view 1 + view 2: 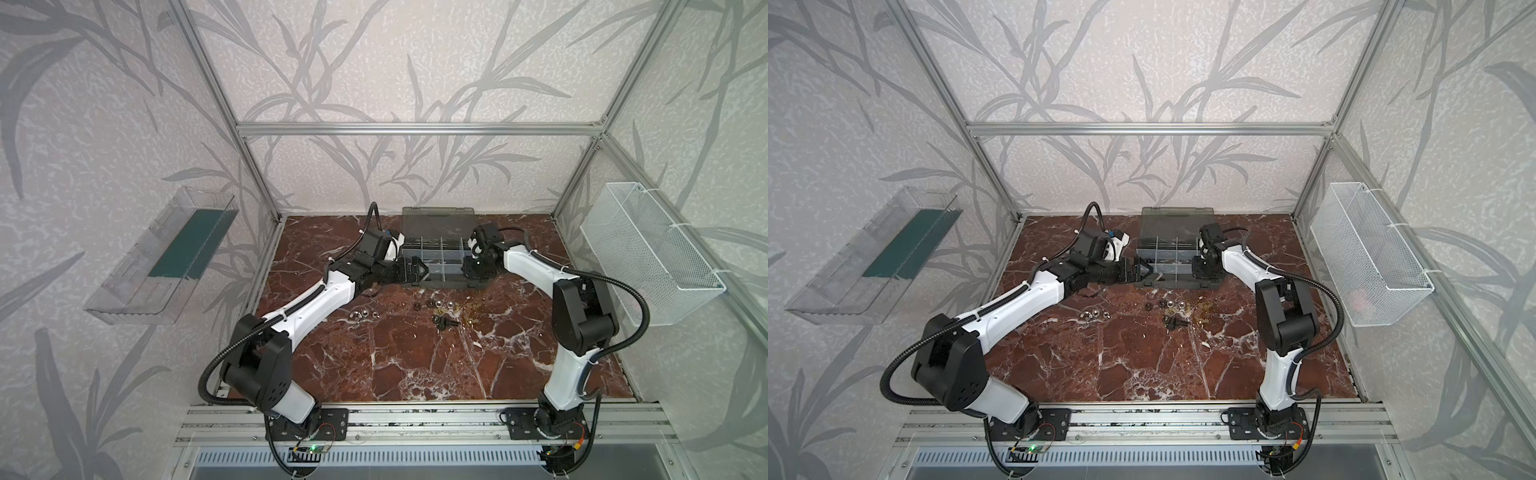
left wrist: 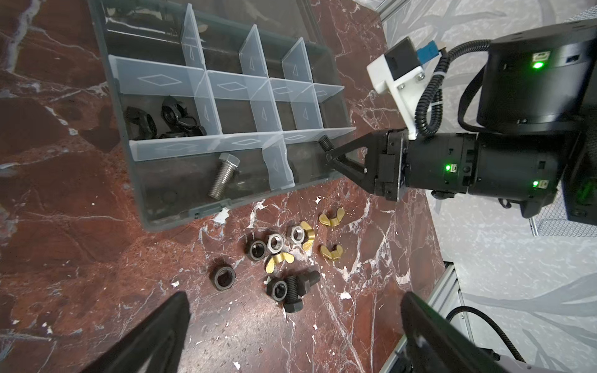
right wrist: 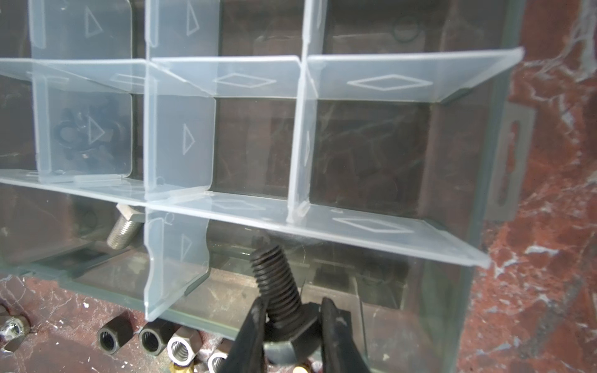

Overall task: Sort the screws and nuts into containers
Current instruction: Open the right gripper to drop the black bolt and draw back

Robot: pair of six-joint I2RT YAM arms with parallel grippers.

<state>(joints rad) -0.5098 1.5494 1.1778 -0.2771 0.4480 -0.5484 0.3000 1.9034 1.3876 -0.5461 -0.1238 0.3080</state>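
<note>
A: Nearest you, both arms rise from the front rail. Your left arm bends at a low elbow and reaches flat toward the case's near left corner. The left gripper (image 1: 415, 270) has its fingers spread wide and holds nothing.

B: Your right arm stands taller, elbow high, forearm angling back inward. Your right gripper (image 3: 292, 310) pinches a black bolt (image 3: 274, 277) by its hex head. The coarse threaded shank points out over the near right compartment.

A: On the glossy red-brown marble table (image 1: 415, 365), just in front of the case, you have loose parts. There are dull black hex nuts (image 2: 223, 277), bright silver hex nuts (image 2: 275, 242), brass wing nuts (image 2: 331, 219) and loose black bolts (image 2: 292, 290) touching one another.

B: Beyond them the dark grey organiser case (image 2: 181, 218) sits open, split by frosted clear dividers (image 2: 161, 79). A silver bolt (image 2: 223, 177) lies in the near left compartment, and black wing nuts (image 2: 161, 122) lie in the one behind it. The smoky lid (image 1: 438, 220) is farthest back.
</note>
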